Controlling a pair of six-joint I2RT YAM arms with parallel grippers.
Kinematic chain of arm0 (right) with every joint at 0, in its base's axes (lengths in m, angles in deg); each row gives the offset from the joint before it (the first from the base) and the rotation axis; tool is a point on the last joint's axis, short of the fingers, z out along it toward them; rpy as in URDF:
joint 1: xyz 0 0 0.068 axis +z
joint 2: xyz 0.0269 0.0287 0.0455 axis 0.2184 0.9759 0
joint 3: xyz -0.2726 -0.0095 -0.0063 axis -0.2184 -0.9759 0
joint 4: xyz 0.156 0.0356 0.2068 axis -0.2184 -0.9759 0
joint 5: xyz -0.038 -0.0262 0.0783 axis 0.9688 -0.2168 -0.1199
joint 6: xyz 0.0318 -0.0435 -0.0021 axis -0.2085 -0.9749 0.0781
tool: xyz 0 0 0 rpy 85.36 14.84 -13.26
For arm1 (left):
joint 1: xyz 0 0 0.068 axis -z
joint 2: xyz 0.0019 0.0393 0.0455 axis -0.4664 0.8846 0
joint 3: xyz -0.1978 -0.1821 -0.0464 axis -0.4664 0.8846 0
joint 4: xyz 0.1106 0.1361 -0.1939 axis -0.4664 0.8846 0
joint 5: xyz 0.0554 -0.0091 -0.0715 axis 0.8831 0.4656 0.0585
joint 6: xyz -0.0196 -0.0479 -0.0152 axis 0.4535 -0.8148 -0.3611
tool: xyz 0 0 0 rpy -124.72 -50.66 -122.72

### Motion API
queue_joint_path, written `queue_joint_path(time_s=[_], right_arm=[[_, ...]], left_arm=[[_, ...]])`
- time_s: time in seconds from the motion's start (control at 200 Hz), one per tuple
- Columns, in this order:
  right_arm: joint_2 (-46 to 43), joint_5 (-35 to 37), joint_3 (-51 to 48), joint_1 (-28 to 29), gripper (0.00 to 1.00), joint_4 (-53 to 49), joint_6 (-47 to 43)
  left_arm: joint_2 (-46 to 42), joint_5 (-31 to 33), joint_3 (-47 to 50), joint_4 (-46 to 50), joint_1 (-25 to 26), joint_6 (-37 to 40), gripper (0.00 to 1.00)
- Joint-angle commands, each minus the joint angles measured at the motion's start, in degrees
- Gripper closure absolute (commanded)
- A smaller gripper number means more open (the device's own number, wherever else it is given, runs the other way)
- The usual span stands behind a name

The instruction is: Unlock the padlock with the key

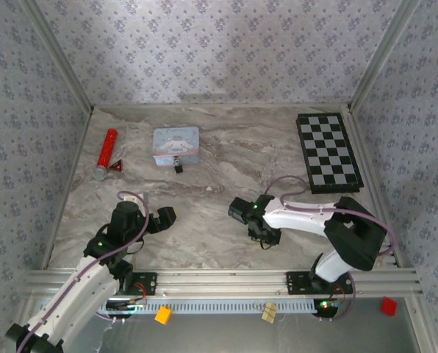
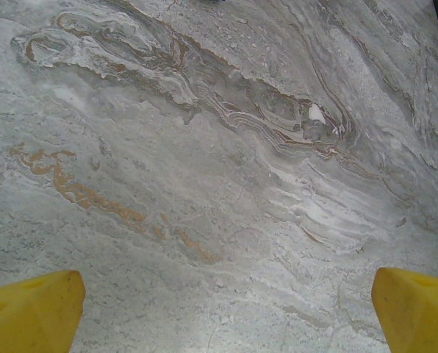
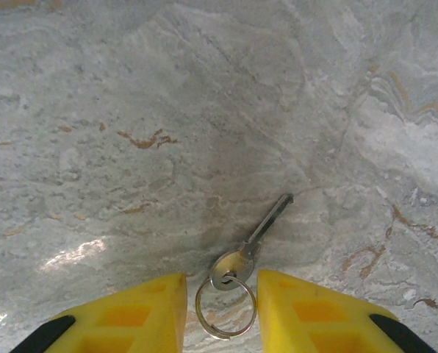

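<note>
The padlock (image 1: pixel 178 166), a tiny dark block, lies just in front of the pale blue tin (image 1: pixel 176 145) at the back of the table. The key (image 3: pixel 257 237) lies flat on the marble, blade pointing up and to the right, with its round bow and split ring (image 3: pixel 225 309) nearest me. My right gripper (image 3: pixel 220 285) is open and low over the table, its yellow fingers (image 3: pixel 138 312) on either side of the bow and ring. In the top view that gripper (image 1: pixel 265 239) is at centre right. My left gripper (image 2: pixel 226 285) (image 1: pixel 164 217) is wide open over bare marble.
A red cylinder (image 1: pixel 107 153) with a silver end and a small red triangular piece (image 1: pixel 118 167) lie at the back left. A black-and-white checkerboard (image 1: pixel 329 152) lies at the back right. Patterned walls and metal posts enclose the table (image 1: pixel 219 187).
</note>
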Motion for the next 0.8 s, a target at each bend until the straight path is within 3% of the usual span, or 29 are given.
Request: queue_joint_path(time_s=[0.0, 0.795], right_arm=[[1.1, 0.6, 1.1, -0.5, 0.68, -2.8, -0.8], [-2.4, 3.3, 0.2, -2.0, 0.65, -4.5, -1.4]], left_arm=[[-0.1, 0.9, -0.1, -0.8, 0.4, 0.2, 0.00], [1.3, 1.5, -0.9, -1.0, 0.4, 1.3, 0.00]])
